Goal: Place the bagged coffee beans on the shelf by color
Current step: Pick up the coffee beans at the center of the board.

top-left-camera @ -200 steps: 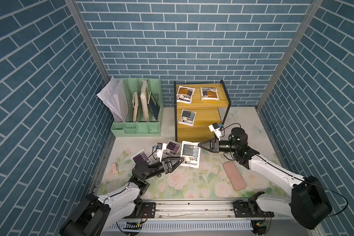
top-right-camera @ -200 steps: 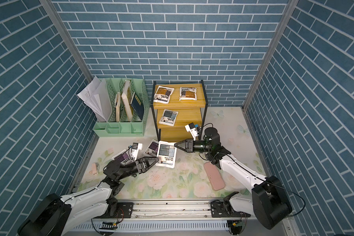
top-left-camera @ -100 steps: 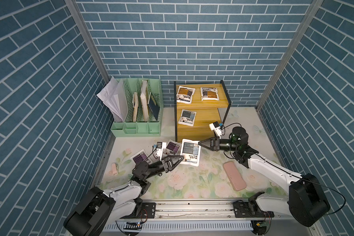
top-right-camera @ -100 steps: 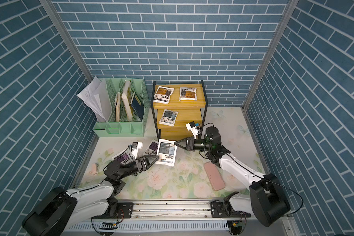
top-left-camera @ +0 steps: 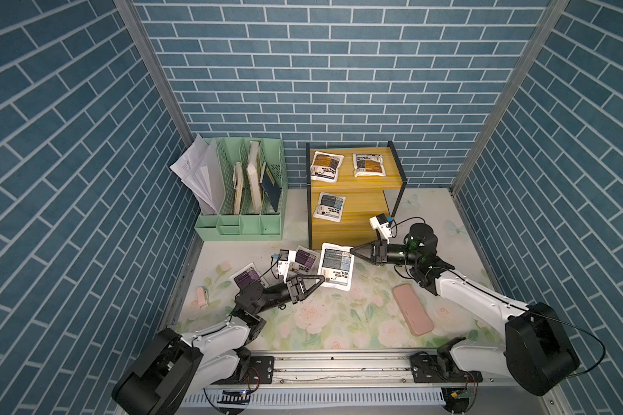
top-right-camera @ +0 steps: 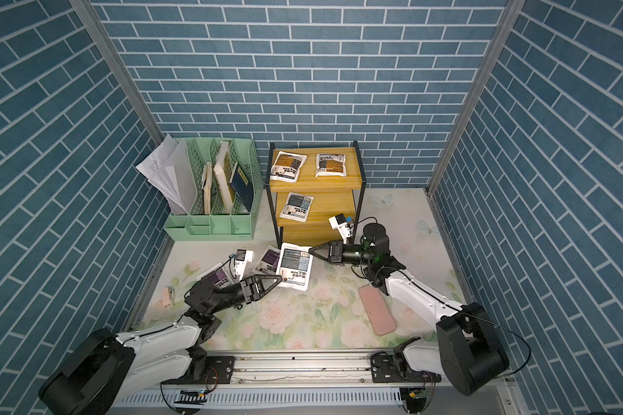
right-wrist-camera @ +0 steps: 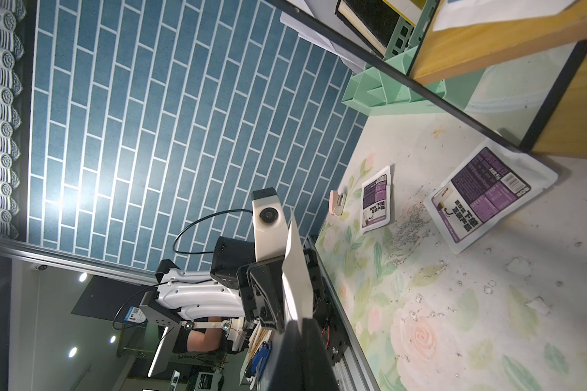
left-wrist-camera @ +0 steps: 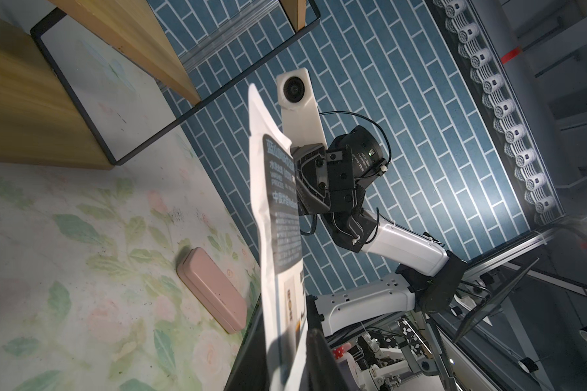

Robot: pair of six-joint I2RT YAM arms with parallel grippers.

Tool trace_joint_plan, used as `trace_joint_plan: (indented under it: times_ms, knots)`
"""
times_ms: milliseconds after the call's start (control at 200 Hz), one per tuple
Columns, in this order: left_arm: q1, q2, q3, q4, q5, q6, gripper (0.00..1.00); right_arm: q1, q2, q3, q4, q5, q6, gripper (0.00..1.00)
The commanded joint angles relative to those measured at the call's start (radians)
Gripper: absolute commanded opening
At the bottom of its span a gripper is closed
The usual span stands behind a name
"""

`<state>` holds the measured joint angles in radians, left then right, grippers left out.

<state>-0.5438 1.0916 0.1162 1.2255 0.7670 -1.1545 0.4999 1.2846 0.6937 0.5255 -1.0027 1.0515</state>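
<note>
Pouch [top-left-camera: 335,266], blue-grey label, held off the worktop [top-left-camera: 339,323] just in front of shelf [top-left-camera: 356,179]; right claw [top-left-camera: 353,250] clamped on shelf-side corner, left claw [top-left-camera: 322,278] closing on opposite corner.

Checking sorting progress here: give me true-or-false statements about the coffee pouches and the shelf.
1. Two orange-brown pouches lie on the shelf's top tier. True.
2. Two blue-grey pouches lie on the middle tier. False: one blue-grey pouch lies there; the other blue-grey pouch is in the air, pinched by the right gripper.
3. Both purple pouches lie on the table. True.
4. The pink case sits on the shelf. False: the pink case lies on the table.
</note>
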Motion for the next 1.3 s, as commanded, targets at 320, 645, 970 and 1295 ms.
trace_joint_plan:
  times_ms: [320,645,970,1295]
  knots:
    - [-0.006,-0.031,0.028,-0.037,0.018,0.038,0.08,-0.009,-0.005,-0.011,0.035,-0.014,0.013,0.0]
    - [-0.007,-0.047,0.037,-0.061,-0.011,0.031,0.0,-0.018,-0.022,-0.008,-0.031,0.029,-0.023,0.09]
    - [-0.022,-0.075,0.092,-0.09,-0.178,-0.091,0.0,-0.097,-0.293,-0.1,-0.278,0.429,-0.022,0.59]
    - [-0.184,0.232,0.294,0.062,-0.396,-0.229,0.0,-0.11,-0.761,-0.439,-0.206,0.694,0.332,0.66]
